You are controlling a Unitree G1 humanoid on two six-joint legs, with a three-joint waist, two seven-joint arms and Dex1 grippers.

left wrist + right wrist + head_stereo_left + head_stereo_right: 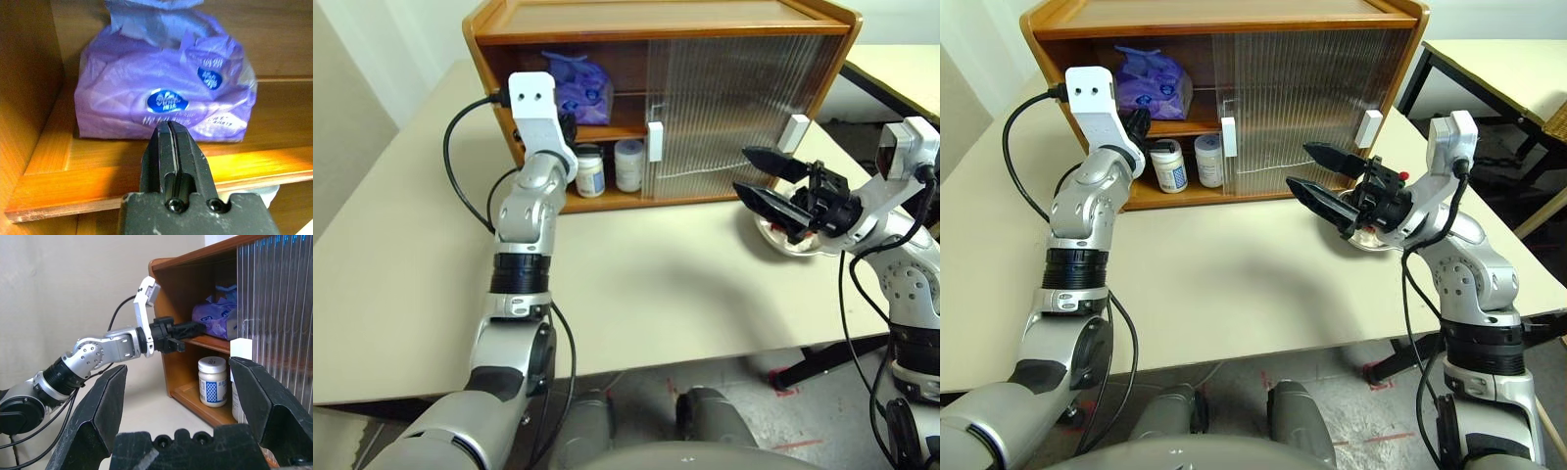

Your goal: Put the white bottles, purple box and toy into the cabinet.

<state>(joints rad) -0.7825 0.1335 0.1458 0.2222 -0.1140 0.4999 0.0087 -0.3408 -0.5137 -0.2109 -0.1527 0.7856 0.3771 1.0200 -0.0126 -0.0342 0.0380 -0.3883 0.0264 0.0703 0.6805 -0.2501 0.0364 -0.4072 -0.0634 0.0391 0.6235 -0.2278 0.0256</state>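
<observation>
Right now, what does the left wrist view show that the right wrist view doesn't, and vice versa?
Left wrist: the left gripper, fingers pressed shut, just in front of the purple box on the cabinet's shelf, with the box's blue oval logo readable.
Right wrist: the open right gripper, the white bottles below the shelf, the ribbed sliding door.
Both: the purple box, the shelf and the left gripper.

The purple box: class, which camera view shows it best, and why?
The left wrist view: the purple box sits close and unobstructed on the cabinet shelf. The eye views show it small, behind the left arm; the right wrist view shows it side-on.
</observation>
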